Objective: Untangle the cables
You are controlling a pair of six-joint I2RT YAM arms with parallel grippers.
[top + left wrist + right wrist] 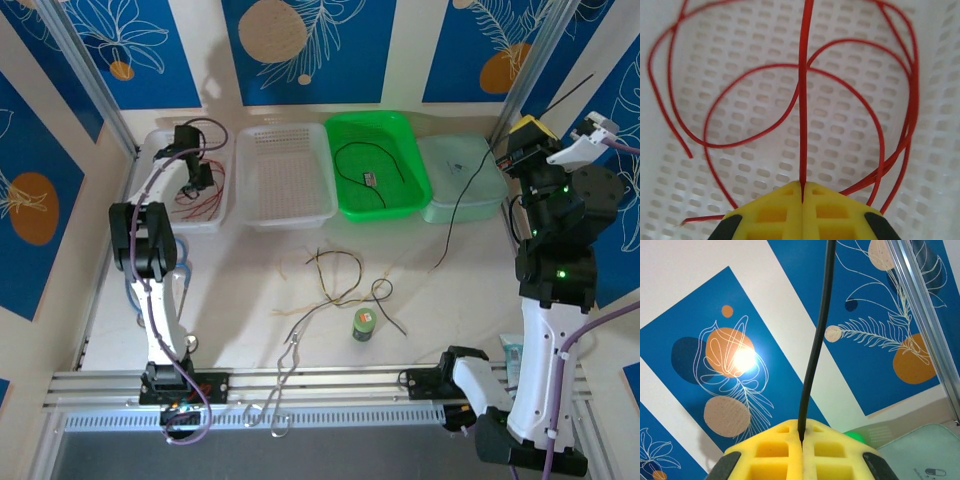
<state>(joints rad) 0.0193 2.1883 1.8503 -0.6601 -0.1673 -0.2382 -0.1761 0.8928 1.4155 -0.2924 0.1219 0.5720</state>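
Cables [338, 285] lie tangled on the table [230, 300] in front of the green tray [378, 117], which holds a black wire [372, 178]. Red cables [200, 207] sit in the white tray [212, 227] far left of it. At the left wrist we see the left gripper [802, 189], jaws closed on a red cable [803, 100]. At the right wrist, the right gripper [801, 434] pinches a black cable [816, 355].

The table [230, 290] bears trays [285, 217], tangled cables [335, 285] and a green bottle [364, 324].
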